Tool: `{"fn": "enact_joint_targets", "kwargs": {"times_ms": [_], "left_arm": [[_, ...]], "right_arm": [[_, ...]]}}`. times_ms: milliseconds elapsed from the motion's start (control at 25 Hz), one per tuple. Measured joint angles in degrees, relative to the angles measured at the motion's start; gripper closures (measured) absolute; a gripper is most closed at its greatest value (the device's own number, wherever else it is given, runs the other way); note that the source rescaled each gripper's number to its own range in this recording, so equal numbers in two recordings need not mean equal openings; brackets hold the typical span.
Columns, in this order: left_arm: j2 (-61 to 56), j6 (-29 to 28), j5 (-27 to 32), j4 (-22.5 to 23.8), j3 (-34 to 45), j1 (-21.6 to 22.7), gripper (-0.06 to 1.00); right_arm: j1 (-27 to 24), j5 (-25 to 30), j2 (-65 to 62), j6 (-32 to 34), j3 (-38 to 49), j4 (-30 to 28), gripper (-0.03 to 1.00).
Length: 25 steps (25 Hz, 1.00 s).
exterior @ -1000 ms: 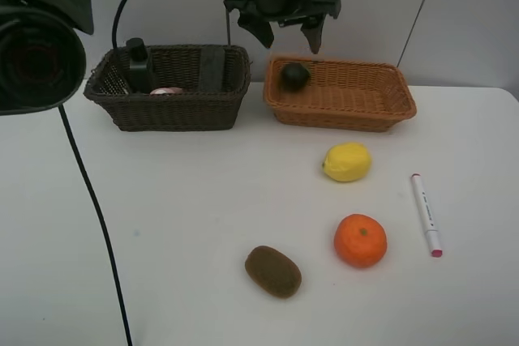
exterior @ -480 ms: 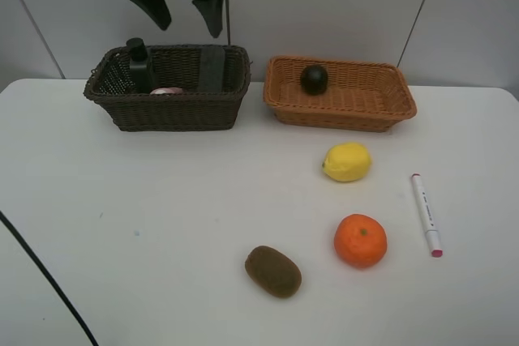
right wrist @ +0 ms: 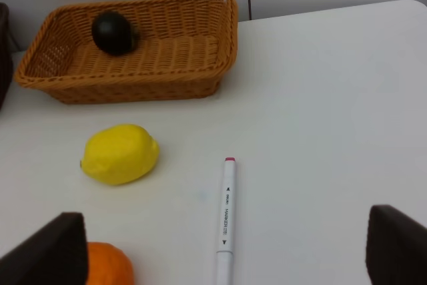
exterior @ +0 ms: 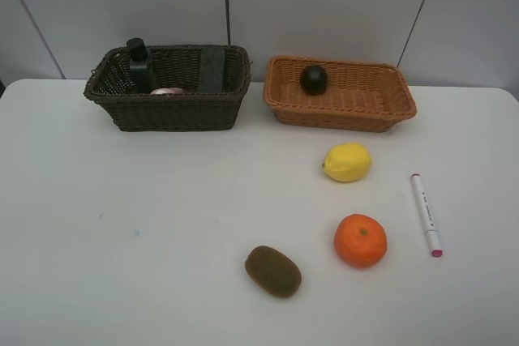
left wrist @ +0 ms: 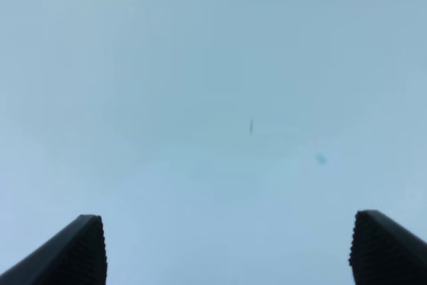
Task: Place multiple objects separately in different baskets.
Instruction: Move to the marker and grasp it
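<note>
We judge the sorting to be partly done, and the layout suggests the rule. The dark brown basket [exterior: 166,115] at the far left holds the dark green pump bottle [exterior: 139,66] upright at its left end. The black eraser block [exterior: 212,69] stands against its far wall, and the pink bottle [exterior: 168,91] lies low between them, mostly hidden by the rim. The light orange basket [exterior: 340,111], just beside it on the right, holds only the mangosteen [exterior: 314,79], a little left of its middle. So fruit seems meant for the orange basket and the other goods for the dark one.

Four things are not yet sorted and lie well apart on the worktop [exterior: 162,224]. The lemon [exterior: 347,162] is nearest the orange basket, and the orange [exterior: 360,241] and brown kiwi [exterior: 273,271] are nearer to us. The white marker [exterior: 426,215] is at the right.

Neither arm shows in the high view. The left fingers [left wrist: 83,248] are spread wide over a bare pale surface and hold nothing. The right fingers [right wrist: 57,248] are equally wide and empty. They face the lemon, the marker and the orange basket, so we think the right arm is better placed to pick next.
</note>
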Motion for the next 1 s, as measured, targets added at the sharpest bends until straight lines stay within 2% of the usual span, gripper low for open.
{"fn": "enact_joint_targets", "kwargs": {"times_ms": [240, 440, 640, 800, 1000], "left_arm": [[-23.8, 4.8, -0.1, -2.5, 16.8, 0.0, 0.01], [-42.4, 9.1, -3.5, -2.8, 25.5, 0.0, 0.01], [-55.8, 10.9, -7.3, -4.4, 30.6, 0.0, 0.01], [-64.0, 11.2, -8.1, -5.0, 31.3, 0.0, 0.01], [-66.1, 11.1, -7.7, -4.9, 31.8, 0.0, 0.01]], "right_arm": [[0.0, 0.0, 0.0, 0.0, 0.0, 0.0, -0.02], [0.0, 0.0, 0.0, 0.0, 0.0, 0.0, -0.02], [0.0, 0.0, 0.0, 0.0, 0.0, 0.0, -0.02], [0.0, 0.0, 0.0, 0.0, 0.0, 0.0, -0.02], [0.0, 0.0, 0.0, 0.0, 0.0, 0.0, -0.02]]}}
